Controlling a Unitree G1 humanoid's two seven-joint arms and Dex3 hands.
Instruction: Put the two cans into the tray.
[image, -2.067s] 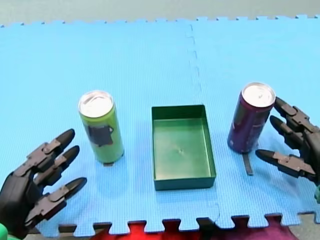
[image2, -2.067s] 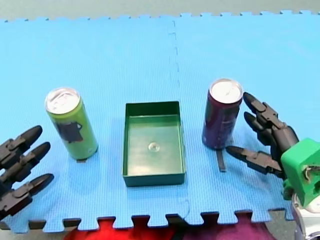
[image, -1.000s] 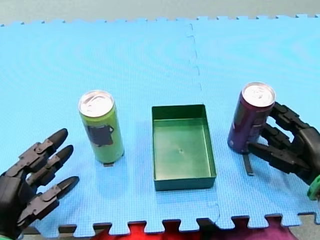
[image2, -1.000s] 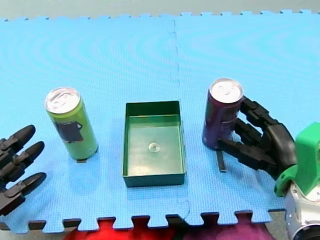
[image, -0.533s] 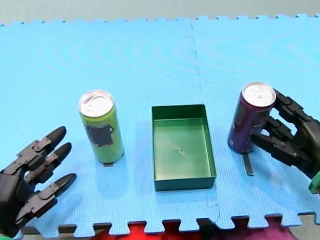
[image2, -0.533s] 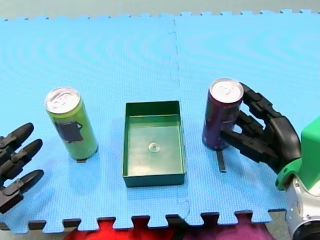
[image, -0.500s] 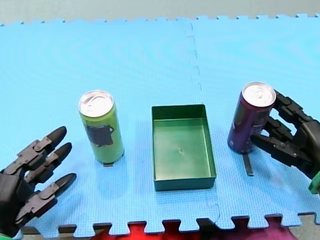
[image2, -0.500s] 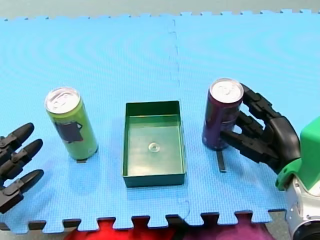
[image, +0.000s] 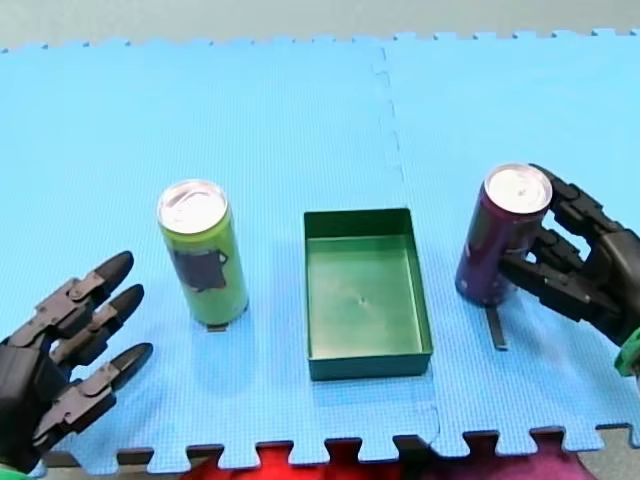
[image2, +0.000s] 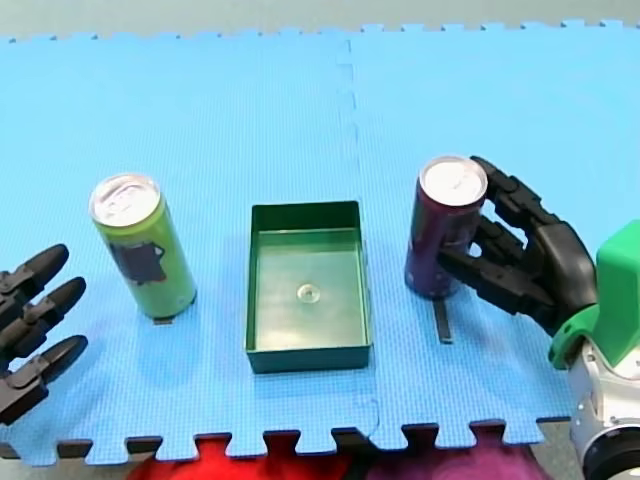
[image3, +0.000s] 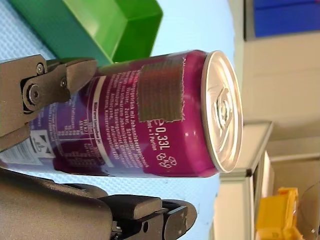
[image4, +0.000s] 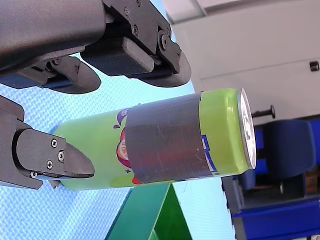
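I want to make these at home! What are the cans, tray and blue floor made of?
Both cans look like metal, probably aluminium: shiny silver tops. The purple can, between the right hand's open fingers, has glossy print; the green can wears dull grey tape. The tray seems hard plastic: smooth, slightly shiny. The mat looks soft foam: puzzle-cut edges. The left hand is open at the mat's front.

A: How are the head views set?
B: Both are aimed forward and down at the mat (image: 300, 110) from slightly apart; the tray (image2: 308, 358) is shared.
A: Wrists?
B: Mounted very close, turned sideways. The purple can (image3: 150, 120) is framed in one, the green can (image4: 165, 145) in the other; the tray edge is caught in both.
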